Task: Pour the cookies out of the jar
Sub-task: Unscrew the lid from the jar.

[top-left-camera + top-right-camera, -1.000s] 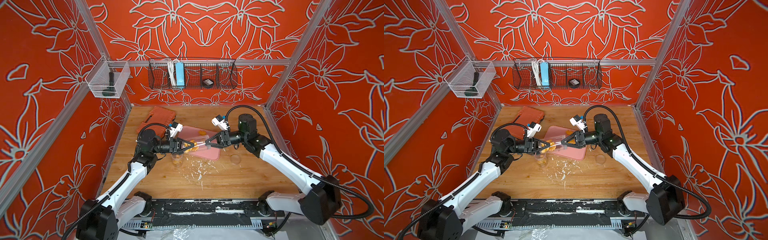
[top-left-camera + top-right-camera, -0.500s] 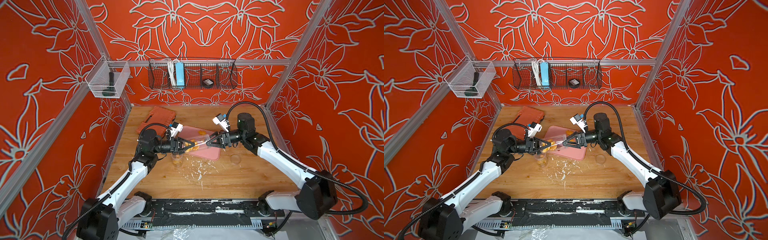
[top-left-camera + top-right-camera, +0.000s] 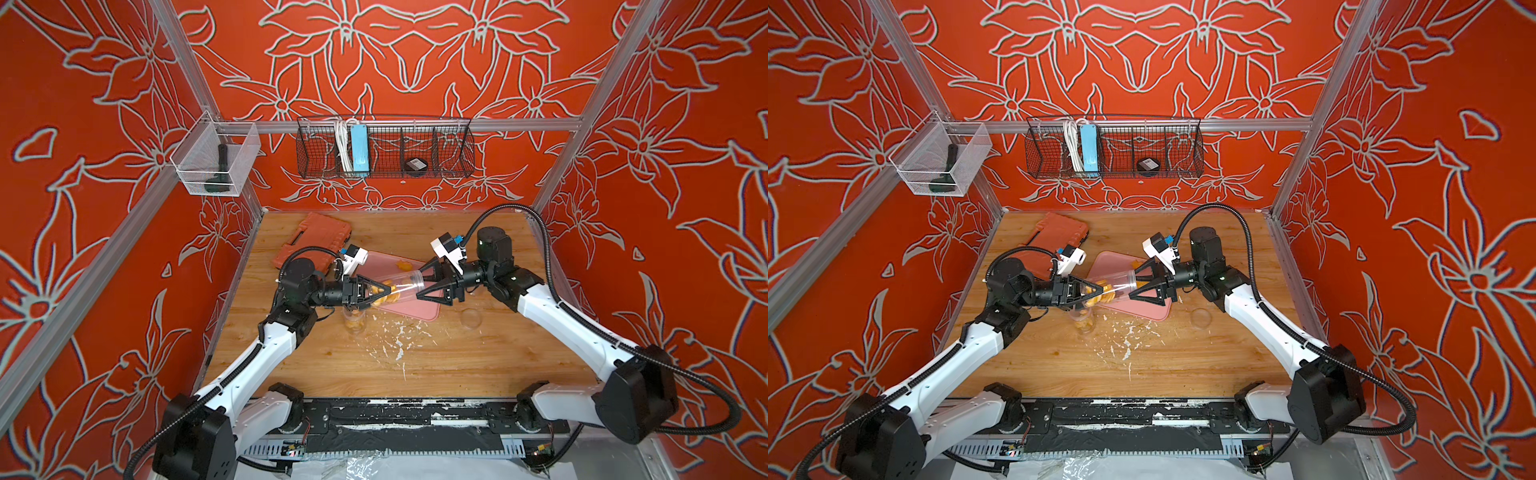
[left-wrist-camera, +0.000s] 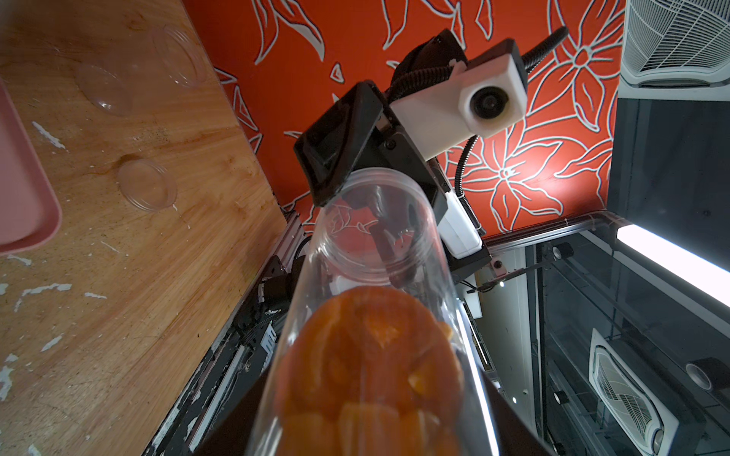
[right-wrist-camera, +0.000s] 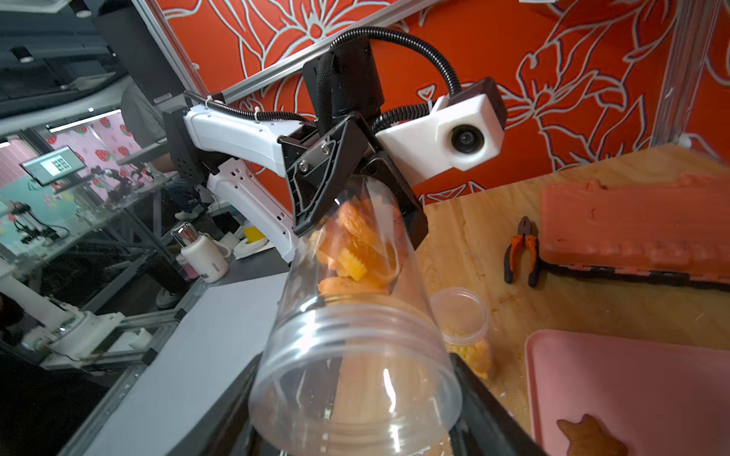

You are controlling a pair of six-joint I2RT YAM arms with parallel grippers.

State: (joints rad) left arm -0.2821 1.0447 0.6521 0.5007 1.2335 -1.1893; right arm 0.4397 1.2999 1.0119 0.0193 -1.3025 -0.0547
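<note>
The right gripper has turned around the jar's end in the last second. The right arm has shifted only slightly, and the jar [image 3: 405,286] hangs between the arms as it did before. I read this as unscrewing the lid, with the pour not yet begun.

Nearest the robot, white crumbs [image 3: 397,340] are scattered on the wooden table [image 3: 478,365]. Just past them a clear lid [image 3: 471,319] lies flat to the right. A small tub [image 3: 355,322] of orange pieces stands under the left arm.

Above the tub, the left gripper [image 3: 385,292] is clamped on the jar's closed end. The right gripper [image 3: 420,284] is clamped on the jar's clear lid, still on the mouth end, fingers outside the rim. The jar looks roughly level, over the near edge of the tray [image 3: 415,309].

The cookies [image 5: 357,252] are bunched at the closed end by the left fingers, well short of the mouth. One brown star [image 5: 584,438] already lies on the tray. To empty the jar, the mouth would likely have to tip down, and the lid has to come off first.

Farther back are pliers [image 5: 521,248], an orange case [image 3: 313,243] and, on the wall, a wire basket [image 3: 384,151].

No brand, label or writing can be read anywhere.
</note>
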